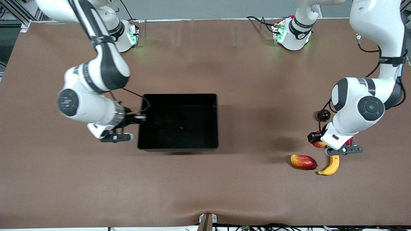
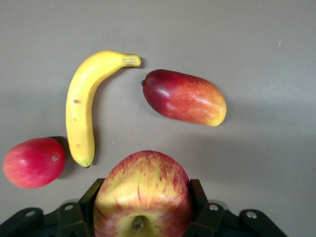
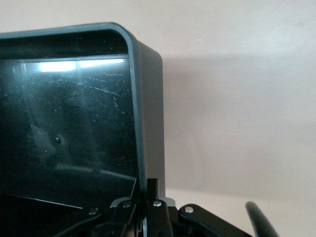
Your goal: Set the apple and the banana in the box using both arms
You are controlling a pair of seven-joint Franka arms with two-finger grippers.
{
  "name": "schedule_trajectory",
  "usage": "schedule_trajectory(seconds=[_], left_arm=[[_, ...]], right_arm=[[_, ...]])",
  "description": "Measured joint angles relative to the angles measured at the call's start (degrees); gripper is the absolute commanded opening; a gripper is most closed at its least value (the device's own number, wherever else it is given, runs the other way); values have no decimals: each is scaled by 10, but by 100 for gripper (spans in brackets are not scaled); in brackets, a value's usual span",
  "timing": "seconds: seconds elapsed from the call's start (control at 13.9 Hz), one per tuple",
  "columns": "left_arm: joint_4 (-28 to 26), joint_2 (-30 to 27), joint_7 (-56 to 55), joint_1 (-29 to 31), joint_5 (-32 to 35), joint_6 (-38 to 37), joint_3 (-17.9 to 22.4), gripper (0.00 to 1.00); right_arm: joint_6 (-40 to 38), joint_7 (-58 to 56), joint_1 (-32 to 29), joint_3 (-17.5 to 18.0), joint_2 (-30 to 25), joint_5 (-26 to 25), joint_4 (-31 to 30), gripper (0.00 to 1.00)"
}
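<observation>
The brown table [image 1: 205, 192] carries everything but the apple and the black box. The black box [image 1: 179, 121] hangs over the right arm's end of the table, well apart from the fruit. The right gripper [image 3: 148, 207] is at the box's wall on that arm's side, its fingers pinched tight on the rim of the wall.

The left gripper [image 2: 145, 210] is over the fruit cluster toward the left arm's end of the table, its fingers part-way open and clamped on either side of the apple [image 2: 143, 195].

The banana [image 1: 331, 165] lies on the table nearer to the front camera than the gripper, just beside the mango-like fruit [image 1: 303, 161]. A smooth red fruit [image 2: 33, 162] lies close to the banana's other end. A dark round fruit [image 1: 323, 115] rests farther from the camera.
</observation>
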Motion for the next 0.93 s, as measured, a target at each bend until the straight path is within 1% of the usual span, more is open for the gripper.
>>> schedule_trajectory(seconds=[0.22, 0.36, 0.58, 0.72, 0.79, 0.86, 0.93], left_arm=[[19, -5, 0, -1, 1, -32, -1, 0], [23, -7, 0, -2, 1, -45, -2, 0], [24, -11, 0, -3, 1, -54, -2, 0], [24, -12, -1, -3, 1, -61, -2, 0], [24, -12, -1, -3, 1, -62, -2, 0], [24, -12, -1, -3, 1, -62, -2, 0], [24, -13, -1, -3, 1, -62, -2, 0]], right_arm=[[66, 86, 58, 0, 30, 6, 0, 0], [102, 129, 98, 0, 60, 7, 5, 0], [116, 187, 147, -1, 121, 6, 50, 0], [125, 206, 164, -2, 151, 6, 76, 0], [127, 209, 166, -2, 159, 6, 82, 5], [130, 213, 167, -2, 165, 6, 84, 58], [136, 217, 167, -3, 170, 6, 85, 100]])
